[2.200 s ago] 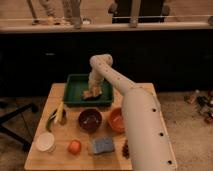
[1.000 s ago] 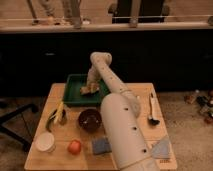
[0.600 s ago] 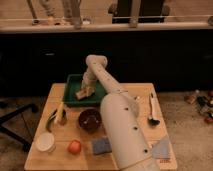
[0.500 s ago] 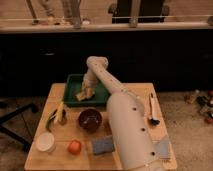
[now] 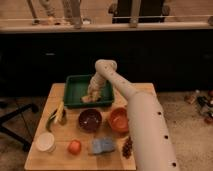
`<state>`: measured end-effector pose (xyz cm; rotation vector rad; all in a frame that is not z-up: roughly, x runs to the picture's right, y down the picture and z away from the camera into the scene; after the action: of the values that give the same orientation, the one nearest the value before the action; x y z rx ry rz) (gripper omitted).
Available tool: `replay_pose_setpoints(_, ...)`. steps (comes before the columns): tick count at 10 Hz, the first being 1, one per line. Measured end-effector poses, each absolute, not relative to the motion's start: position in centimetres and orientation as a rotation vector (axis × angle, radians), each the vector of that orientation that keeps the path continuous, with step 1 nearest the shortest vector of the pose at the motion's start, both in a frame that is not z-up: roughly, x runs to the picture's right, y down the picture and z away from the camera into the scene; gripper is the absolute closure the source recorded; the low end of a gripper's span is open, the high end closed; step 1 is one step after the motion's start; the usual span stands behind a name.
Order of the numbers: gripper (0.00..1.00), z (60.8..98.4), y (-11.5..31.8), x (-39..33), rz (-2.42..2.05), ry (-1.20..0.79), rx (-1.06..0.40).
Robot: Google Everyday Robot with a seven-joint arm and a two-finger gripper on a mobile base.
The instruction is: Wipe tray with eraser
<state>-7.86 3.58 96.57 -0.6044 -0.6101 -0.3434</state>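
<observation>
The dark green tray sits at the back of the wooden table. My white arm reaches from the lower right, bends at an elbow above the tray and comes down into it. My gripper is low inside the tray near its front wall, right of middle. A small tan-brown eraser lies at the gripper's tip, on the tray floor.
A dark red bowl and an orange bowl stand in front of the tray. A blue-grey pad, an orange fruit, a white cup and a dark cluster lie nearer the front edge, and a banana lies left of the dark red bowl.
The gripper with the eraser has moved left across the tray floor and then back to the right and front. The arm now covers the table's right side.
</observation>
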Motion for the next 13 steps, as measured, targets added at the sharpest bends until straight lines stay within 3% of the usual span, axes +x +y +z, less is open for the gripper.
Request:
replay_pose_setpoints(7,1.00,99.4,0.1,-8.0,-0.295,-0.613,-0.586)
replay_pose_setpoints(13,1.00,99.8,1.1,-13.3,-0.344,-0.695,-0.608)
